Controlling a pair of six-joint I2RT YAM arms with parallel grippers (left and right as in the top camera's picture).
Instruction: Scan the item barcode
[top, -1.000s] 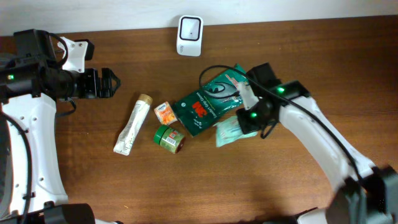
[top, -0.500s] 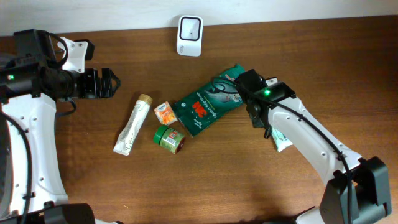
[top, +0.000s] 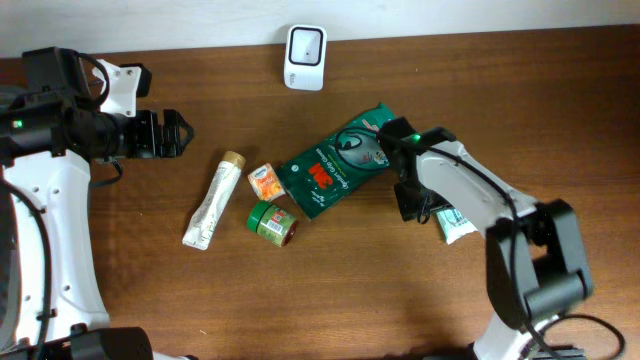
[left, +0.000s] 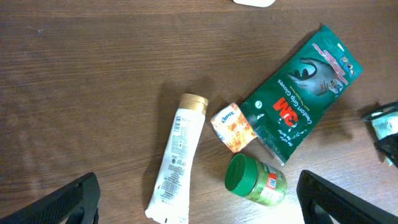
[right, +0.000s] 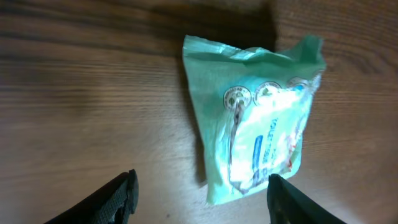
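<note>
Green crinkly pouch (right: 255, 118) lies on woodgrain table (right: 93, 93).

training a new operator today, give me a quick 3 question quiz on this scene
1. True or false: the right gripper grips the pale green pouch.
2. Which item lies nearest the left gripper? A) green jar B) tube C) 3M pack
3. How many items lie on the table, not counting the scanner?
Key: 1 false, its fingers stand open over the pouch; 2 B; 3 five.
</note>
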